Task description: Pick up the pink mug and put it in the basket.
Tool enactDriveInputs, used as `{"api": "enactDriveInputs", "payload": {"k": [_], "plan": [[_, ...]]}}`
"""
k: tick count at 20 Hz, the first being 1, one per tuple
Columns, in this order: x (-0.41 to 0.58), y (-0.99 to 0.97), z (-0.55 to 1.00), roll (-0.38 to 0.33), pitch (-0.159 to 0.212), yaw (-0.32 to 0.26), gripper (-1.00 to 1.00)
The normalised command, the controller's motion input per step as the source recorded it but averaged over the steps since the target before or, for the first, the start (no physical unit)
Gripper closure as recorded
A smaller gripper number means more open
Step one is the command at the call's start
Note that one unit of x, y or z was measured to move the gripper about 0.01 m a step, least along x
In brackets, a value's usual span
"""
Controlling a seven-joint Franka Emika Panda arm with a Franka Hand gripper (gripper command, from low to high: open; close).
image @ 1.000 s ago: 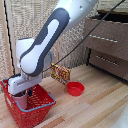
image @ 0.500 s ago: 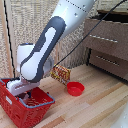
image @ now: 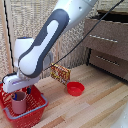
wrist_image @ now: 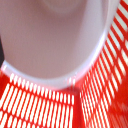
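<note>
In the exterior view my gripper [image: 21, 94] reaches down into the red wire basket [image: 36, 111] at the view's lower left. Its dark fingers stand one inside and one outside the pink mug [image: 19, 103], and it is wide open, no longer holding the mug. The mug is upright inside the basket, low between the walls. In the wrist view the pink mug [wrist_image: 55, 35] fills most of the picture, very close, with the basket's red grid floor and wall [wrist_image: 100, 80] below and beside it. Whether the mug's base touches the floor is hidden.
A low red bowl [image: 75, 88] sits on the wooden floor to the exterior view's right of the basket. A small patterned box [image: 60, 73] stands behind it. A brown dresser [image: 107, 47] is at the right, and a cable hangs across the back.
The arm has come up a little, and the gripper has opened, letting go of the mug in the basket. The bowl and the box have not moved.
</note>
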Motion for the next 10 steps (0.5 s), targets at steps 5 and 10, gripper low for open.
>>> {"api": "enactDriveInputs", "payload": {"k": [5, 10], "plan": [[0.125, 0.00, 0.78, -0.042, 0.146, -0.055, -1.00], [0.147, -0.08, 0.63, 0.023, 0.155, -0.033, -1.00]]}}
